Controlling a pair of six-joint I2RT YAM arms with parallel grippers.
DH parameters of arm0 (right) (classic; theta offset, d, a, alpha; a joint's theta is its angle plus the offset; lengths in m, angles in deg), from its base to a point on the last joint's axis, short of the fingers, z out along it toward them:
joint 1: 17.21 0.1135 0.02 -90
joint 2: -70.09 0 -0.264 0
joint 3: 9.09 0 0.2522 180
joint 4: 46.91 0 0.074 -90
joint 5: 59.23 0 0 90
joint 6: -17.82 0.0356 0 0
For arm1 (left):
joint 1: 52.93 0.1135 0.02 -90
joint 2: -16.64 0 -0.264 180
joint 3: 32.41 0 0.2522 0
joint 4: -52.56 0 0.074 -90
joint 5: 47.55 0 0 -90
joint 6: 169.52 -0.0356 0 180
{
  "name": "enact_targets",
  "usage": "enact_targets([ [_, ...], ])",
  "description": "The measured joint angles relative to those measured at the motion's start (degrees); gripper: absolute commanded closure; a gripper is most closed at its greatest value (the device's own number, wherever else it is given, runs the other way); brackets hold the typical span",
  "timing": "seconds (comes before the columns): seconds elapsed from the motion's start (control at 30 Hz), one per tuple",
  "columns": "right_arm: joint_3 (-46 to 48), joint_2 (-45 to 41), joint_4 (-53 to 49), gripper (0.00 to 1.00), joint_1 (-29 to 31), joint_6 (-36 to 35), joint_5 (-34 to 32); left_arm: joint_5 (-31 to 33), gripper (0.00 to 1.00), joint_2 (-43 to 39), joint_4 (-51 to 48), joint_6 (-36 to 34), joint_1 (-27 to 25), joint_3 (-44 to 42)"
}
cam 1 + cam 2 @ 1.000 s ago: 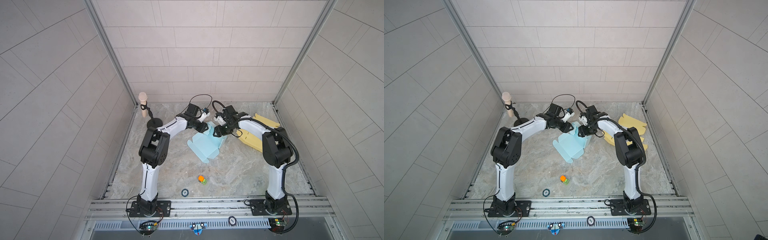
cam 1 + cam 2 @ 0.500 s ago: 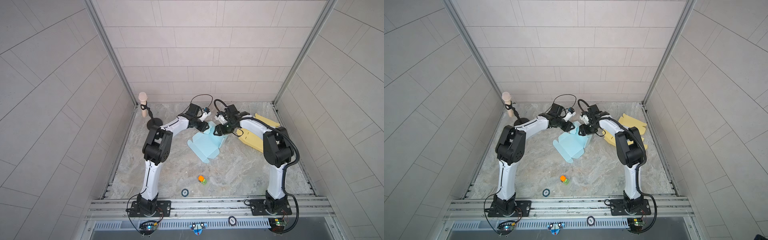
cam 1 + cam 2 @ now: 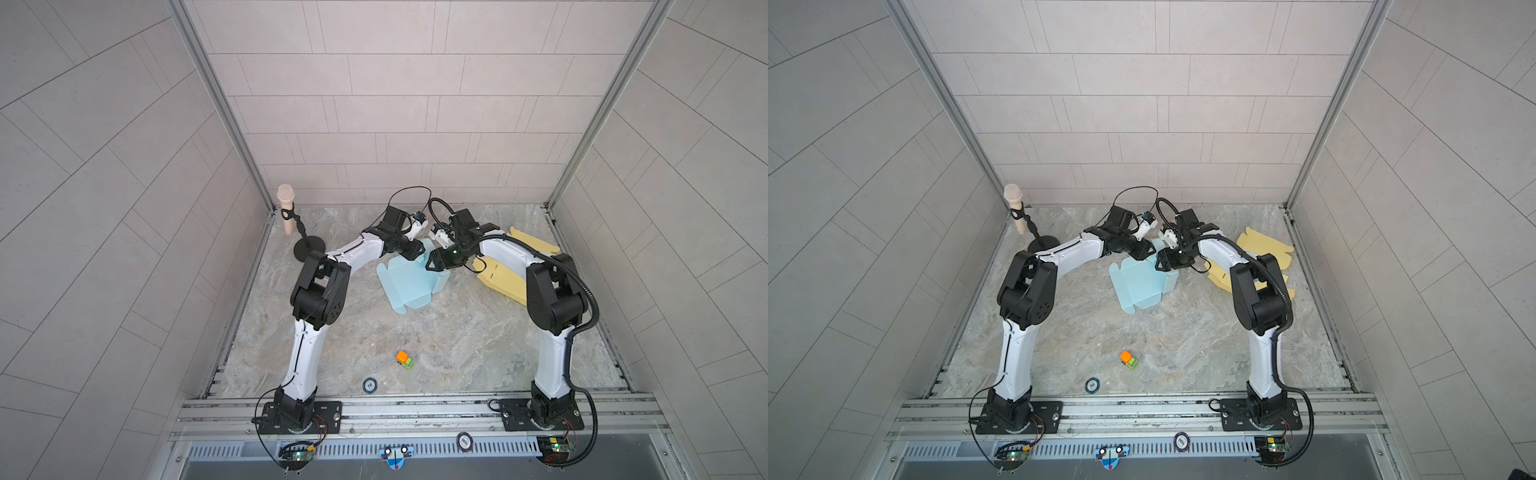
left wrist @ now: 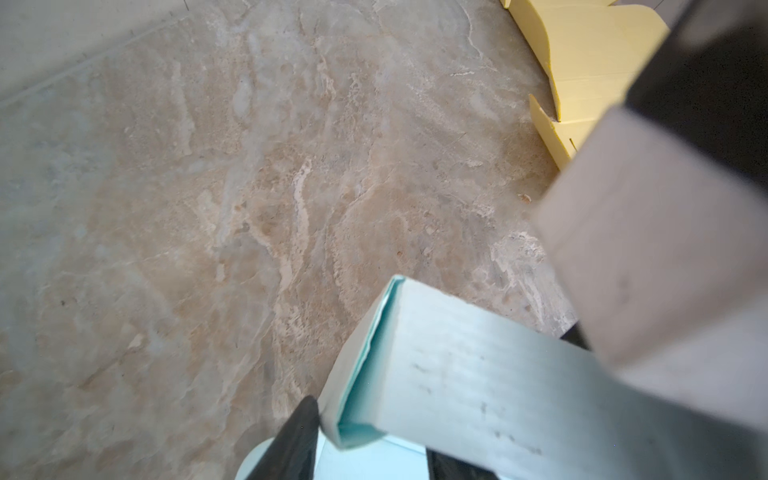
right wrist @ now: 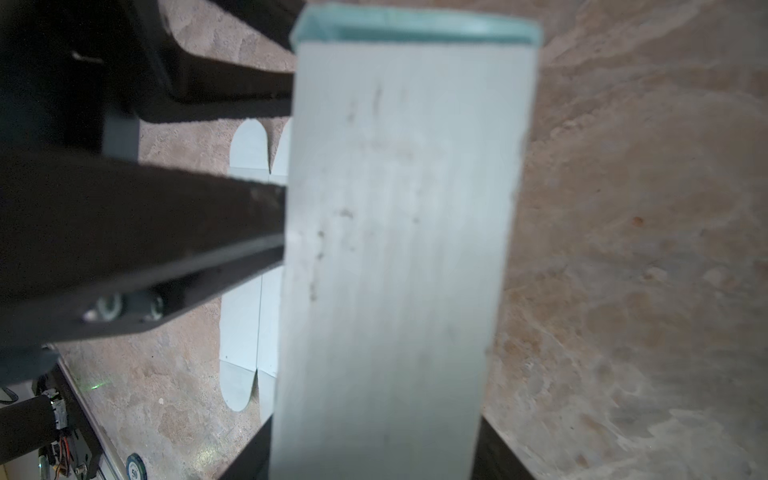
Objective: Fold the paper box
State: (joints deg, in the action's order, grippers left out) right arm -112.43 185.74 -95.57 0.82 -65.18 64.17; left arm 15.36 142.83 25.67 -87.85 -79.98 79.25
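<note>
One blue box (image 3: pixel 409 282), one microphone (image 3: pixel 286 208), one toy (image 3: pixel 404 360), yellow sheets (image 3: pixel 503 278) (number unclear).

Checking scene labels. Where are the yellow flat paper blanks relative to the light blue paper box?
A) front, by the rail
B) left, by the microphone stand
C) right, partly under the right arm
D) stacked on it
C: in a top view the yellow flat paper blanks lie right of the light blue paper box, with the right arm crossing over them.

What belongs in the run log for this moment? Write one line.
stage: fold unfinished | left pincer: clamped on blue box wall | right pincer: clamped on blue box | yellow sheets: lying at right
</note>
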Motion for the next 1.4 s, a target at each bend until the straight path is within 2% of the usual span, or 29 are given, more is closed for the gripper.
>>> enact_targets([
  [0.17, 0.0, 0.1, 0.4, 0.42, -1.1, 0.9, 0.3, -1.9, 0.52, 1.4, 0.3, 1.9, 0.5, 1.5],
  [0.57, 0.0, 2.6, 1.5, 0.43, -3.9, 2.5, 3.7, -8.0, 0.51, 11.0, -5.7, 2.8, 1.2, 16.7],
  [0.77, 0.0, 2.6, 2.2, 0.43, -4.5, 2.9, 4.7, -10.4, 0.6, 16.2, -9.9, 3.1, 1.0, 26.0],
  [1.1, 0.0, 2.6, 2.1, 0.43, -4.7, 3.2, 5.2, -9.9, 0.82, 16.1, -9.8, 3.0, 0.2, 25.0],
  [1.17, 0.0, 2.6, 2.2, 0.43, -4.8, 3.2, 5.3, -9.7, 0.86, 14.9, -8.1, 2.5, 0.1, 22.6],
  [1.27, 0.0, 2.6, 2.5, 0.42, -5.1, 3.5, 6.1, -8.5, 0.87, 12.2, -5.9, 2.0, -0.1, 17.9],
  [1.4, 2.2, 0.8, 4.3, 0.3, -5.3, 4.7, 8.3, -7.0, 0.87, 7.1, -2.4, 1.8, -0.1, 9.2],
])
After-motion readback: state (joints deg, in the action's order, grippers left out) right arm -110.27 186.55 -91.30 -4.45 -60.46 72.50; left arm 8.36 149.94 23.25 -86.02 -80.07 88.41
